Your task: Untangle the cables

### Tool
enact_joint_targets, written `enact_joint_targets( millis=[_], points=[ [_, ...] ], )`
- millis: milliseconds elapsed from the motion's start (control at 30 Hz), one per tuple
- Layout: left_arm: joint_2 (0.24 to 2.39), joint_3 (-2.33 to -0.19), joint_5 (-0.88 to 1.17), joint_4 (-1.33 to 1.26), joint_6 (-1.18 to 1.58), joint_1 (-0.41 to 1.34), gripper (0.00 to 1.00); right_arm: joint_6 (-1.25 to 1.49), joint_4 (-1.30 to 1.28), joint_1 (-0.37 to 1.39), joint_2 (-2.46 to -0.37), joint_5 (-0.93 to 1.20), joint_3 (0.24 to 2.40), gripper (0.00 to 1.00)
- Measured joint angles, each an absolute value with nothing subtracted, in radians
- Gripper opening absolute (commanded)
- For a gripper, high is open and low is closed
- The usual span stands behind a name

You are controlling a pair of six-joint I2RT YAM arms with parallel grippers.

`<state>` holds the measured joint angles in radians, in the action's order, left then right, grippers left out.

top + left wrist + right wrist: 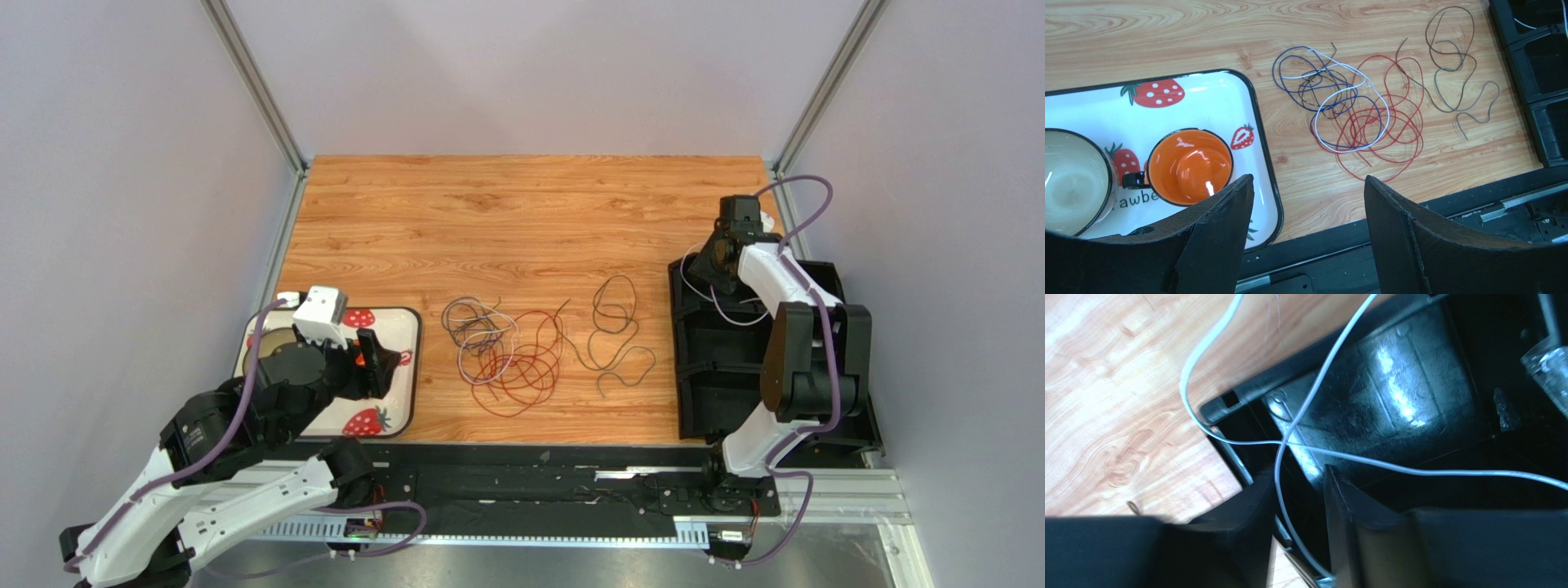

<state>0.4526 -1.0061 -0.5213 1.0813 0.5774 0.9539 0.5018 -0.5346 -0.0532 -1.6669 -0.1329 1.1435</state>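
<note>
The right pincer (1298, 474) is hanging over the far compartment of a black bin (1389, 367) at the right edge of the table (491, 208), its jaws standing a little apart, with a gap far wider than any wire. A pale cable (1413, 472) is running through that gap, close along the inner face of one finger; I cannot tell whether it is touching the pad. The jaws are not pinching it. The same cable is looping out over the wood, crossing the bin's wall and trailing across the dark compartment toward the right.

The left pincer (1308, 184) is hovering high at the near left, jaws spread wide and grasping nothing. Under it a strawberry tray (1229, 86) is carrying an orange mug (1189, 165) and a pale bowl (1072, 177), side by side.

The other cables (509, 349) are lying on the middle of the table, between tray and bin. A red cable (1389, 122), a white one (1352, 92) and a blue one (1281, 61) are overlapping in one tangle of loops, with some darker wire mixed in. A dark grey cable (1453, 67) is lying just right of the tangle in loose curls, one strand reaching over the red loops. Neither pincer is touching that heap.
</note>
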Motion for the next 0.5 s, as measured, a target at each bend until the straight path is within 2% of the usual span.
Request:
enact_joint_targets(
  millis=[67, 133, 167, 200, 367, 500],
  points=[
    [0.453, -1.006, -0.521, 1.081, 0.578, 0.954, 0.75, 0.498, -0.537, -0.053, -1.666, -0.138, 1.161, 0.53],
    [0.452, -1.004, -0.521, 1.081, 0.577, 0.954, 0.75, 0.492, -0.551, -0.053, -1.662, -0.141, 1.196, 0.54],
    [0.452, -1.003, -0.521, 1.081, 0.577, 0.954, 0.75, 0.489, -0.574, -0.053, -1.661, -0.141, 1.228, 0.57],
    [0.452, -1.001, -0.521, 1.081, 0.578, 0.954, 0.75, 0.485, -0.59, -0.053, -1.66, -0.142, 1.259, 0.65],
    [0.452, -1.001, -0.517, 1.081, 0.578, 0.954, 0.75, 0.464, -0.703, -0.039, -1.651, -0.209, 1.454, 0.66],
    [0.451, -1.001, -0.515, 1.081, 0.577, 0.954, 0.75, 0.462, -0.814, -0.026, -1.634, -0.334, 1.514, 0.68]
  ],
)
